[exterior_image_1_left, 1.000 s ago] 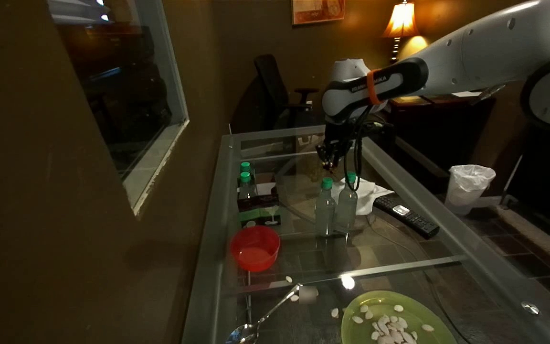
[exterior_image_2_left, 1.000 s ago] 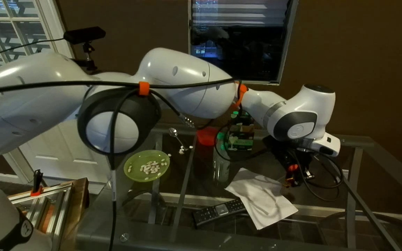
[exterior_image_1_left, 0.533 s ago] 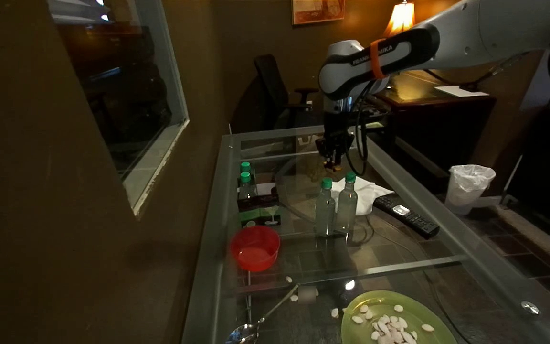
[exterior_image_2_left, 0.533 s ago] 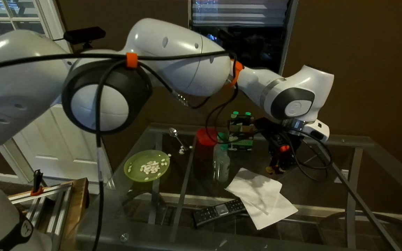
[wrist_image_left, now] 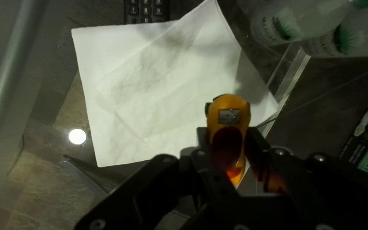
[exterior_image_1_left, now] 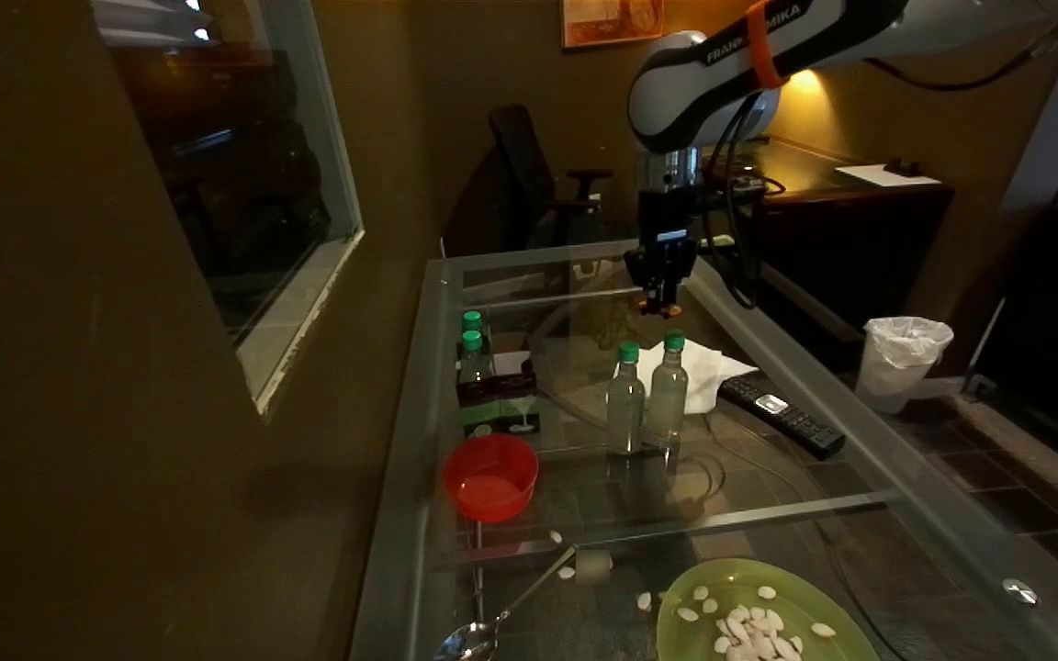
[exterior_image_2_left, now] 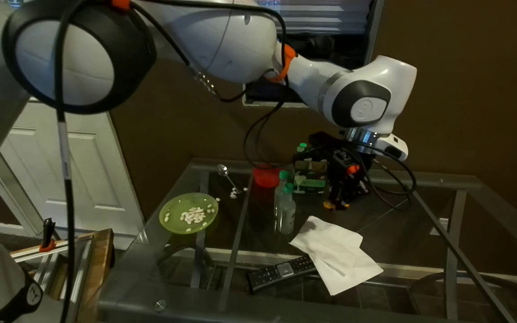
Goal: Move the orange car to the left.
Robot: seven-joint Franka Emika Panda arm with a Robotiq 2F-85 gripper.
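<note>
The gripper (wrist_image_left: 227, 140) has its two fingers (wrist_image_left: 256, 140) pinched in on both sides of the orange car (wrist_image_left: 229, 115). In the wrist view the car is a little right of the middle and a bit low, and white paper (wrist_image_left: 158, 92) spreads out above it and to its left. In an exterior view the car looks small, just above the middle and to the right, up in the air over the glass table (exterior_image_1_left: 584, 505). Below it in that frame, two green-topped bottles (exterior_image_1_left: 625, 413) stand up close together. The black remote (exterior_image_1_left: 782, 418) lies to the right of them, and its far end meets the paper. Two more bottles (exterior_image_1_left: 474, 369) poke out of a black and green box (exterior_image_1_left: 501, 415) left of the middle, and a red bowl (exterior_image_1_left: 490, 477) sits just under it. A spoon (exterior_image_1_left: 474, 639) lies at the bottom, with a green plate (exterior_image_1_left: 804, 595) of white bits (exterior_image_1_left: 749, 633) at the lower right.
</note>
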